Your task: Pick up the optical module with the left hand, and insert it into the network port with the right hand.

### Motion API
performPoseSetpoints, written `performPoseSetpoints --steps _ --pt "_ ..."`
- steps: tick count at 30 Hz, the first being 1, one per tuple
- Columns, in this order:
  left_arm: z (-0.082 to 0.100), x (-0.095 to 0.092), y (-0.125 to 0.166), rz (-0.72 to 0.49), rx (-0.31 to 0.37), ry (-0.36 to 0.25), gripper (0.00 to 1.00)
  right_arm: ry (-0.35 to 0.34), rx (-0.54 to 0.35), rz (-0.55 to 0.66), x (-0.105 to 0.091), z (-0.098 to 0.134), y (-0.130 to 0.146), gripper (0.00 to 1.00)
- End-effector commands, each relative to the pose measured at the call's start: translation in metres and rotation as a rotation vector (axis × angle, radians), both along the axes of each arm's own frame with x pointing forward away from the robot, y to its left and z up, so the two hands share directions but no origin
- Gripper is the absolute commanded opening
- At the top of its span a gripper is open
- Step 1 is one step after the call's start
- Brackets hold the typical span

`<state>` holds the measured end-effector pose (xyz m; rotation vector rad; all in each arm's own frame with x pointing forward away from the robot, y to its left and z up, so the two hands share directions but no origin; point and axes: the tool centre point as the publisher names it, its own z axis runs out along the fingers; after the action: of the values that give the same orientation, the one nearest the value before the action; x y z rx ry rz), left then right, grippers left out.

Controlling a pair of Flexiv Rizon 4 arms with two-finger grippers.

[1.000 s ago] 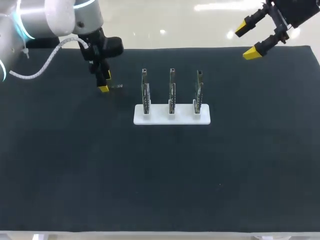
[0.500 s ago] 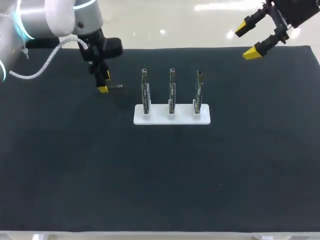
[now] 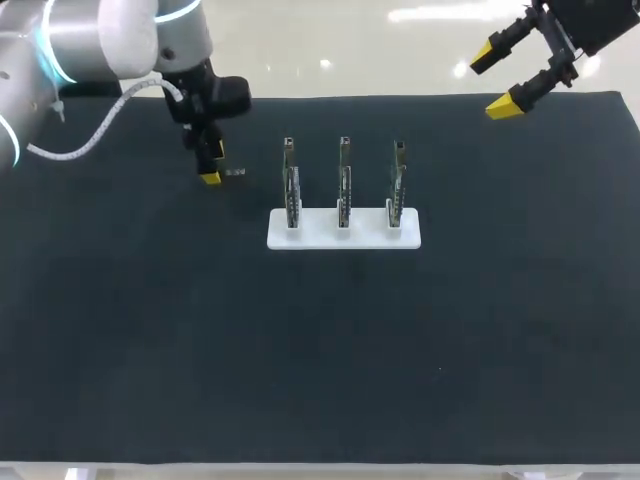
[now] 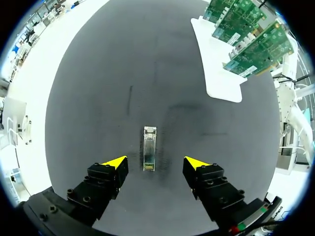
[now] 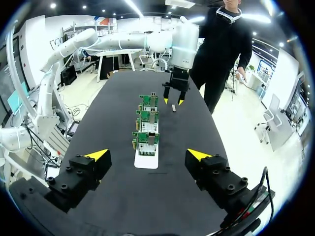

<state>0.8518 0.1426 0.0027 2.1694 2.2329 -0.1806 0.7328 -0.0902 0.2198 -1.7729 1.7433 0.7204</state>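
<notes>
Optical module (image 4: 149,155): slim metal piece, flat on the black table (image 3: 300,350), upper left of the head view.
Left gripper (image 4: 155,161): fingers spread wide, one to each side of the module, neither touching it; holds nothing.
White stand (image 3: 344,230): right of the module, upper middle of the head view, carrying three green circuit boards (image 3: 344,185) upright in a row.
Right gripper (image 3: 495,80): upper right corner, raised at the table's far edge, fingers wide apart, empty, well apart from the stand.
</notes>
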Motion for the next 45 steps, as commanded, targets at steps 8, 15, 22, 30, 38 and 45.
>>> performPoseSetpoints --steps 8,15,22,30,38,45 --pt "-0.012 0.008 -0.002 0.000 0.006 0.008 1.00 -0.002 0.001 -0.001 -0.001 0.000 0.000 1.00" --pt "-0.015 0.009 -0.001 0.009 0.008 0.005 1.00 -0.002 0.001 -0.001 -0.001 0.000 0.000 1.00" --pt "-0.019 0.010 -0.001 0.011 0.010 -0.003 1.00 -0.002 0.001 -0.001 -0.001 0.000 0.000 1.00" --pt "-0.022 0.010 -0.001 0.011 0.011 -0.009 0.38 -0.002 0.001 -0.001 -0.001 0.000 0.000 1.00" --pt "-0.028 0.010 -0.001 0.008 0.017 -0.018 0.00 -0.002 0.001 -0.001 -0.001 0.000 0.000 1.00" --pt "-0.006 0.004 -0.002 -0.029 -0.051 -0.007 0.00 -0.002 0.001 -0.001 -0.001 0.000 0.000 1.00"
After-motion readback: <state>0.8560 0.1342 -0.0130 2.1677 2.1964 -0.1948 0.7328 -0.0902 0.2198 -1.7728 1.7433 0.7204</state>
